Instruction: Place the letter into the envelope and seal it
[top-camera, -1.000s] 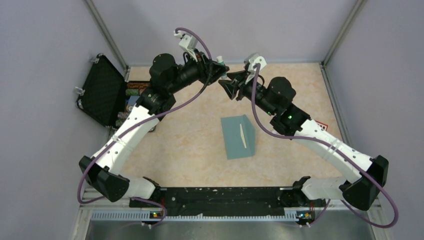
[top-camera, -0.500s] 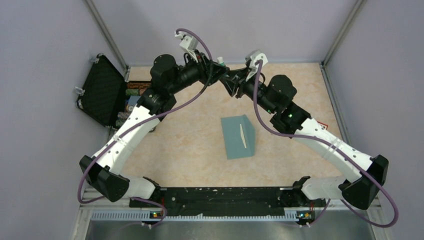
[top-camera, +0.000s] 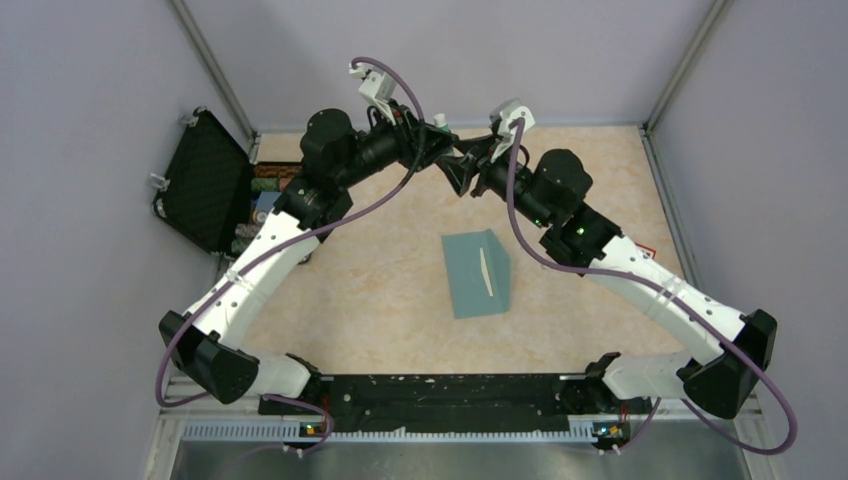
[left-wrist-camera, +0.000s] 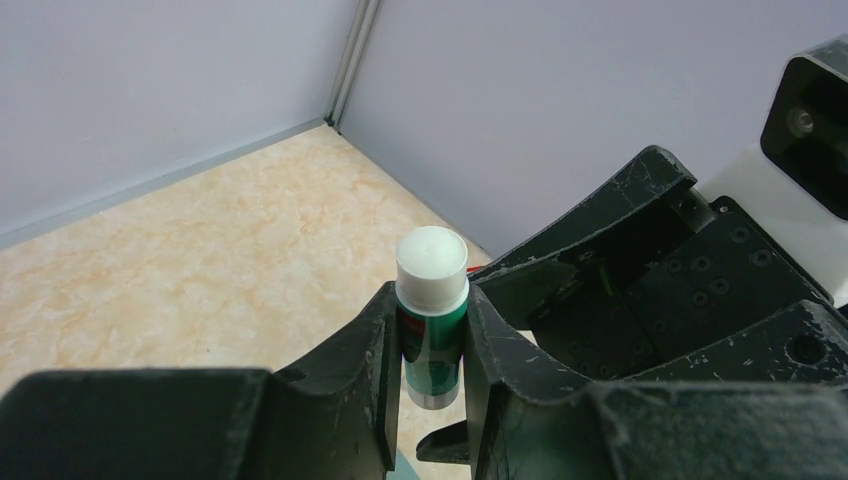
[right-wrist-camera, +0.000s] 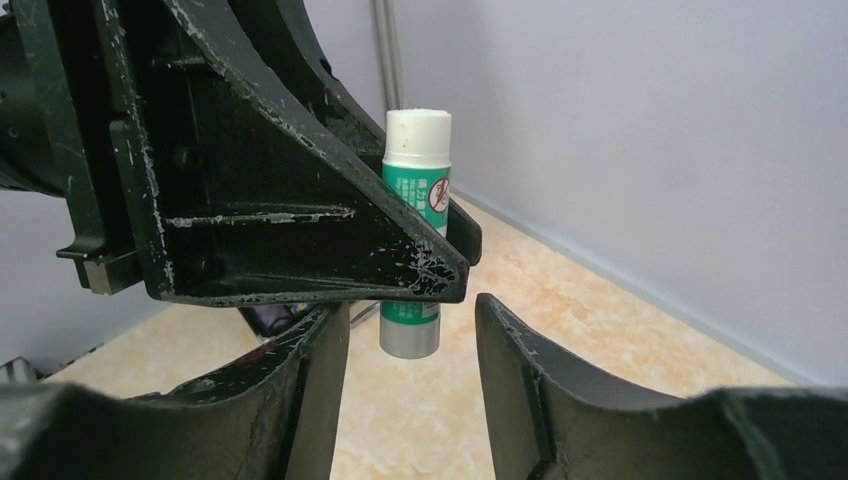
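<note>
My left gripper (left-wrist-camera: 432, 300) is shut on a green glue stick (left-wrist-camera: 432, 330) with a white cap, held upright in the air at the back of the table. In the right wrist view the glue stick (right-wrist-camera: 414, 200) stands just beyond my open right gripper (right-wrist-camera: 412, 315), its grey bottom end in the gap between the jaws, not touching them. In the top view the left gripper (top-camera: 438, 140) and right gripper (top-camera: 462, 165) meet tip to tip. The teal envelope (top-camera: 477, 273) lies flat mid-table, a thin pale strip on it. No separate letter shows.
An open black case (top-camera: 205, 180) with small items beside it stands at the left edge. A red and white sticker (top-camera: 640, 250) lies by the right arm. Grey walls close in at the back and on both sides.
My right gripper has stayed where it was, by the left gripper and the glue stick. The left arm and the envelope have not moved.
</note>
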